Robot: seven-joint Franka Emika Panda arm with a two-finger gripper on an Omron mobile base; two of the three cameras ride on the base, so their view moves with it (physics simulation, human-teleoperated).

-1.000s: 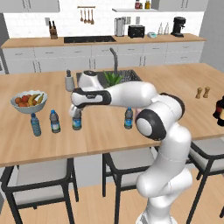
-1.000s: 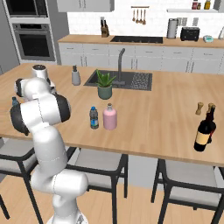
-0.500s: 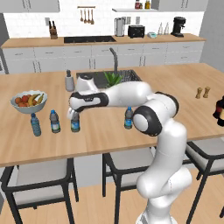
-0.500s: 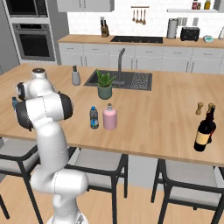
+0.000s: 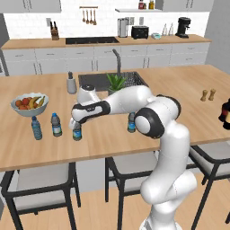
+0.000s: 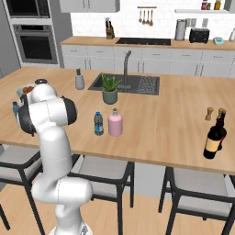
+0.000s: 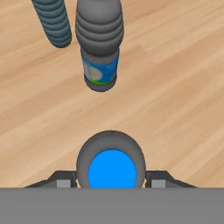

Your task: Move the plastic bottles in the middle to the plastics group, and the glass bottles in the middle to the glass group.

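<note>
Pincer (image 7: 111,183) straddles ribbed dark plastic bottle (image 7: 111,165) — round blue cap.

Kitchen – sink (image 5: 112,81), oven (image 6: 36,43), island counter (image 6: 174,124)

fruit bowl (image 5: 29,104), potted plant (image 6: 110,89), 2 wooden shakers (image 5: 208,95), sink (image 6: 146,84)

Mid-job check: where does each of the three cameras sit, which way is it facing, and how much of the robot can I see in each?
Left base view: behind-left, facing the island; the arm reaches left, end effector over a plastic bottle.
Right base view: behind-right, same island; arm at left, pink bottle and wine bottle ahead.
Hand view: straight down; finger tips flank that bottle's cap.
Both base views share the sink.
</note>
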